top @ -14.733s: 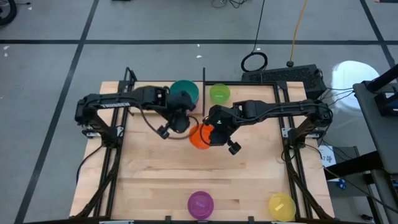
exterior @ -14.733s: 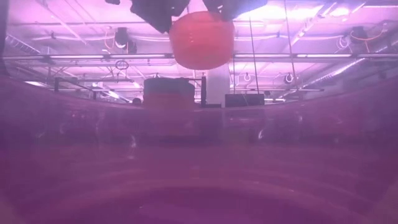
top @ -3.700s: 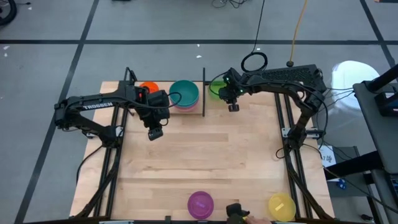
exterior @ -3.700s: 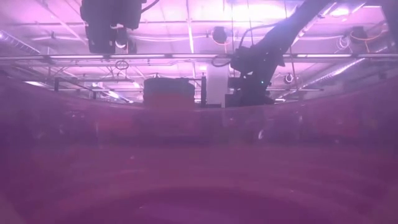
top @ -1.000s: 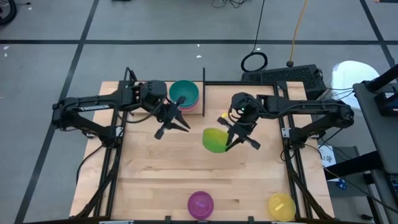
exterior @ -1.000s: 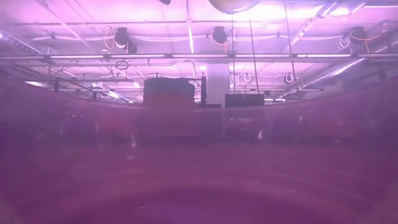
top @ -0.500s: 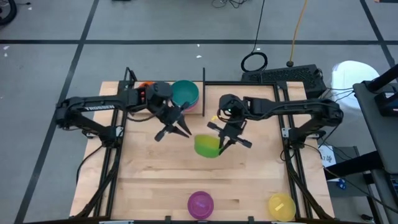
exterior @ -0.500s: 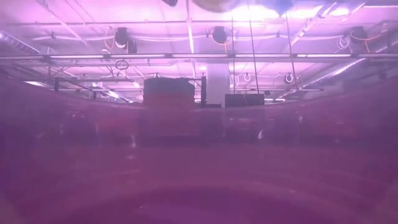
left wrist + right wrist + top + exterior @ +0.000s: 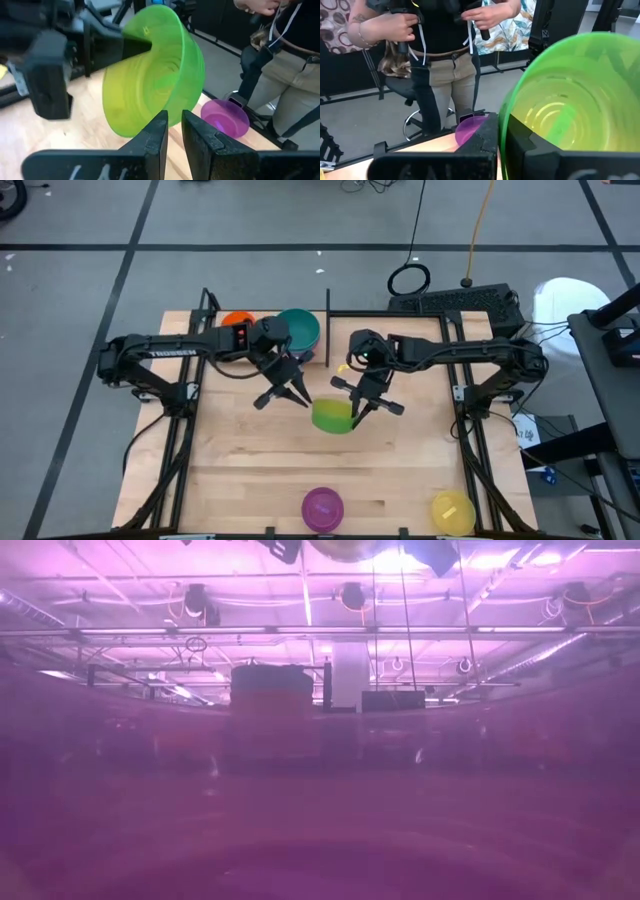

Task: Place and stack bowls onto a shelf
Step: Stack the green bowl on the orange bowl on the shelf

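The lime green bowl (image 9: 333, 417) hangs in the air over the table's middle, tipped on its side. Its mouth faces the table's far side. My right gripper (image 9: 352, 408) is shut on the bowl's rim. My left gripper (image 9: 303, 400) stands just left of the bowl, its fingers a narrow gap apart and level with the bowl's lower rim; I cannot tell if they touch it. The teal bowl (image 9: 298, 328) tops a stack on the shelf (image 9: 327, 305), with the orange bowl (image 9: 238, 320) beside it. The purple bowl (image 9: 322, 507) and yellow bowl (image 9: 452, 512) rest on the table by its near edge. My right gripper pinches the lime green bowl's rim (image 9: 502, 117), one finger (image 9: 485, 142) outside the wall and the other inside. The fingers come slanting from the table's right and far side. The bowl is lifted clear, lying on its side with its mouth toward the table's far side.
A person stands beyond the near edge (image 9: 445, 45), hands holding controllers, and shows too in the left wrist view (image 9: 285, 75). Black frame rails run along both table sides (image 9: 470, 450). Bare wood lies between the held bowl and the purple bowl (image 9: 225, 117).
My right gripper has carried the lime green bowl toward the table's left and slightly toward the near edge. My left gripper has moved right and nearer, closing on the bowl. The orange bowl on the shelf has come into view from under the left arm.
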